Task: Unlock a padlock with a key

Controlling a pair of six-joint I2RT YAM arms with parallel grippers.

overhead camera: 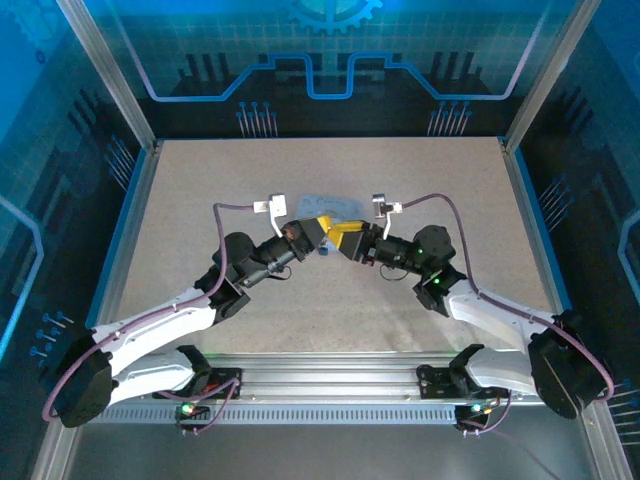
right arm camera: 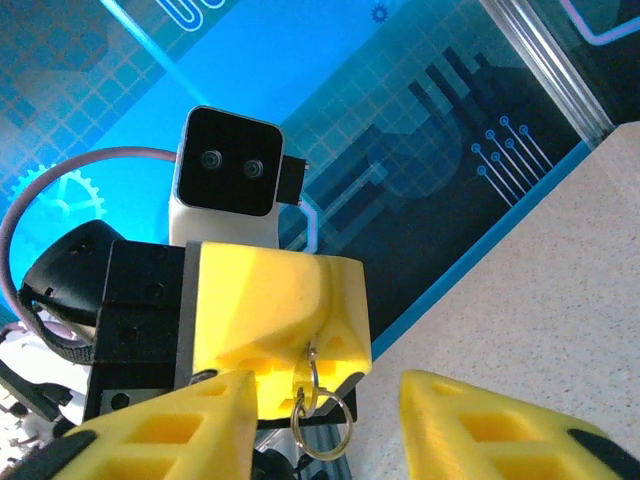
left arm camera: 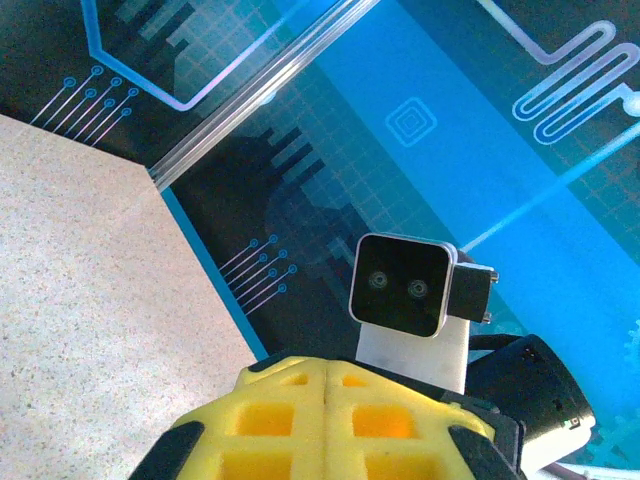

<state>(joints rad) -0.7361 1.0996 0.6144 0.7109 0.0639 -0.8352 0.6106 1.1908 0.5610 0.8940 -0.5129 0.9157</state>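
Centrally, above the middle of the desk point(overhead camera: 200, 200), the left hand point(overhead camera: 322, 230) and the right hand point(overhead camera: 345, 240) meet tip to tip. Both arms reach inward from the near edge. A pale blue box point(overhead camera: 318, 200) lies flat just beyond them, toward the far edge.

Right wrist view: the left hand point(right arm camera: 290, 340) faces the lens, its yellow fingers pressed together. A metal key ring point(right arm camera: 322, 428) hangs from the seam between them, a small loop linked to a larger one below. What the ring is fastened to is hidden inside the pinch, so it cannot be told from these views whether it is the key or the padlock. The right hand point(right arm camera: 328, 400) stands wide. Its two yellow fingers point(right arm camera: 170, 430) rise on either side of the hanging ring and are clear of it. The left wrist's camera point(right arm camera: 228, 165) sits above the closed fingers, and the speckled desk point(right arm camera: 560, 280) shows at lower right.

Left wrist view: the left hand point(left arm camera: 325, 420) shows its yellow fingers shut, with only a thin line between them. The right wrist's camera point(left arm camera: 400, 285) sits directly ahead on a white mount. The desk point(left arm camera: 80, 300) runs to its blue-edged far border at left.
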